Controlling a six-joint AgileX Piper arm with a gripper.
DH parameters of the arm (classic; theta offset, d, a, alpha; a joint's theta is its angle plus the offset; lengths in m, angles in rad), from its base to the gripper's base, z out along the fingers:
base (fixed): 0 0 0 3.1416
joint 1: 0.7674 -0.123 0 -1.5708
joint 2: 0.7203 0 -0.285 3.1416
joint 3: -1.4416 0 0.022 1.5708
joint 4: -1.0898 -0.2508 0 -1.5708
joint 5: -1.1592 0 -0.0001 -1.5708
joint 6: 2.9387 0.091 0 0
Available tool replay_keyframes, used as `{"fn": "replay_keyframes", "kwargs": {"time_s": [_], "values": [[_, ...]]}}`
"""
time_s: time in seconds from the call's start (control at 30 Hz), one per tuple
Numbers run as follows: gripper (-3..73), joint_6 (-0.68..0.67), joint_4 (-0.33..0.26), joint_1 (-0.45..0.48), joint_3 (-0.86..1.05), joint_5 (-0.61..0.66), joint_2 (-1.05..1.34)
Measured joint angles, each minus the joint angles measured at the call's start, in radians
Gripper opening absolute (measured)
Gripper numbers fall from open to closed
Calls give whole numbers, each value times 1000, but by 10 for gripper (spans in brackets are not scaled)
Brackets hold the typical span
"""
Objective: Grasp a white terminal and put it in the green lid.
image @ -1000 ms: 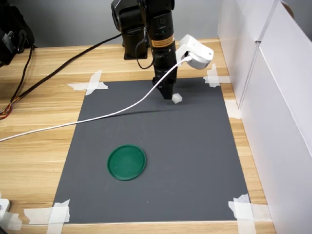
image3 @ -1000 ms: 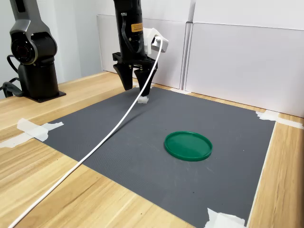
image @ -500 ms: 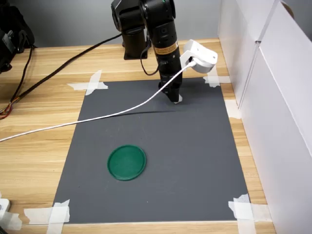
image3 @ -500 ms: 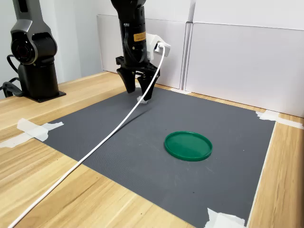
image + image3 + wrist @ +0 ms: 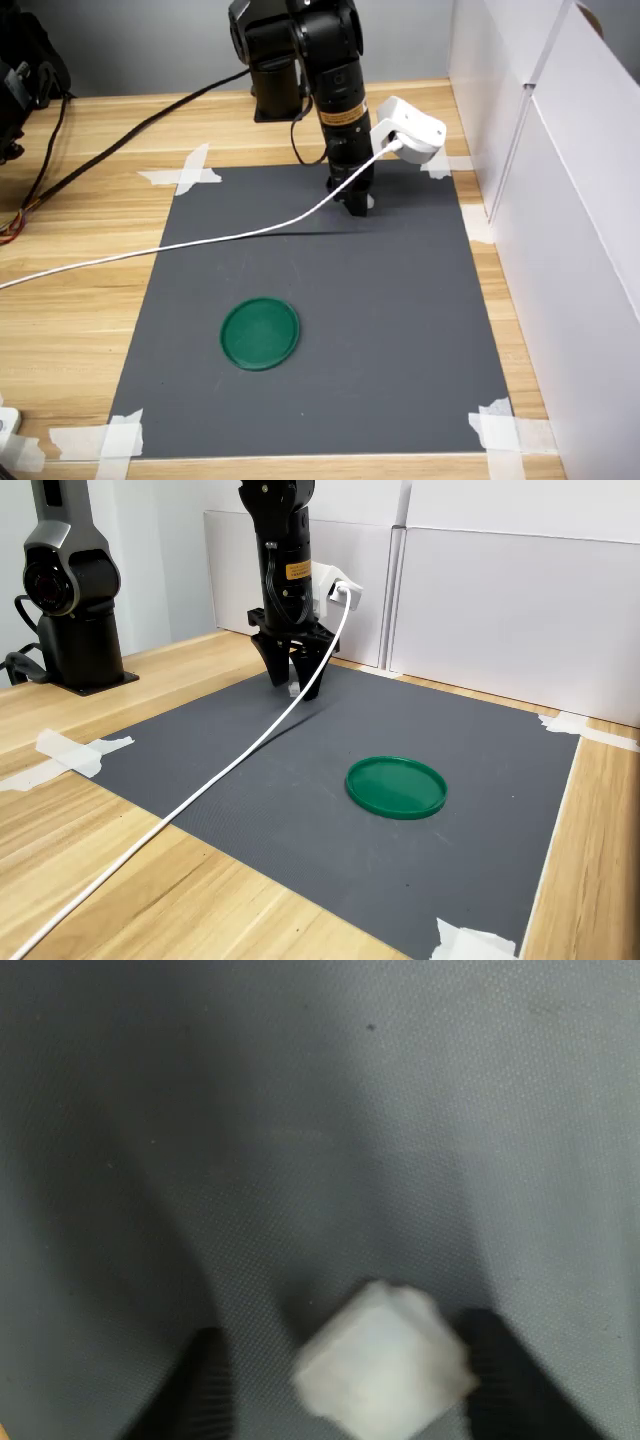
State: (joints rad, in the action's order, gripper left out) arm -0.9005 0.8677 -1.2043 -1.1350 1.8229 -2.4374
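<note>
Straddling the white terminal (image 5: 382, 1365) — end effector (image 5: 294, 687) spread.

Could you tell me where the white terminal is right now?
The white terminal lies on the grey mat between the open claw's fingers, near the mat's far edge in the first exterior view.

The gripper (image 5: 293, 687) has dropped down to the mat (image 5: 330, 770) since a second ago and now straddles the white terminal (image 5: 385, 1372), which lay just beside its tip before. One finger (image 5: 200, 1385) stands on each side, jaws apart.
</note>
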Motion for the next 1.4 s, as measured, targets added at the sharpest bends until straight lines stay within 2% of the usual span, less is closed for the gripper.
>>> {"fn": "replay_keyframes", "kwargs": {"time_s": [0.1, 0.23, 0.33, 0.5, 0.67, 0.73, 0.8, 1.13, 1.3, 1.4], "values": [[366, 12, 0, 0, 0, 0, 0], [361, 44, 19, 0, 0, 0, 0], [361, 80, 77, 0, -13, 27, 7], [366, 162, 149, 0, -110, 119, 40], [366, 212, 167, 0, -273, 262, 53], [366, 217, 159, 9, -326, 304, 54], [366, 220, 127, 39, -375, 331, 54], [366, 121, 7, 310, -491, 348, 44], [366, 92, -8, 424, -515, 347, -18], [366, 93, 14, 464, -533, 343, -69]]}}
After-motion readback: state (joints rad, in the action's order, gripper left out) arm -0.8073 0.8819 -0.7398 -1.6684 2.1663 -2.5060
